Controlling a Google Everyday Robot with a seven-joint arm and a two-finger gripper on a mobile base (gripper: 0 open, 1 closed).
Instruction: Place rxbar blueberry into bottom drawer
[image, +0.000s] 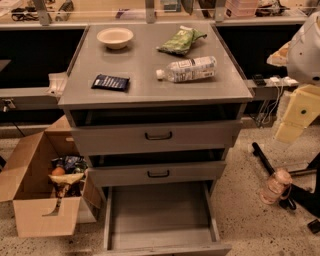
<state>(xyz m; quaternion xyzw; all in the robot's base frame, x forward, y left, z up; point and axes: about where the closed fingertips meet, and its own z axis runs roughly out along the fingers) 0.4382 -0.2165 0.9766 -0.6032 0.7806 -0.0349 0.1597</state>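
Note:
The rxbar blueberry (110, 82), a flat dark navy wrapper with pale lettering, lies on the left front of the grey cabinet top (150, 92). The bottom drawer (159, 237) is pulled out at the foot of the cabinet, and its flat grey floor is bare. My arm (301, 110) hangs at the right edge of the view. The gripper (272, 172) is right of the cabinet, higher than its top, far from the bar and holding nothing that I can see.
A cream bowl (115, 37), a green snack bag (181, 41) and a lying clear bottle (187, 69) are on the top. The two upper drawers (158, 135) (158, 174) stand slightly ajar. An open cardboard box (42, 187) with snacks sits on the floor at the left.

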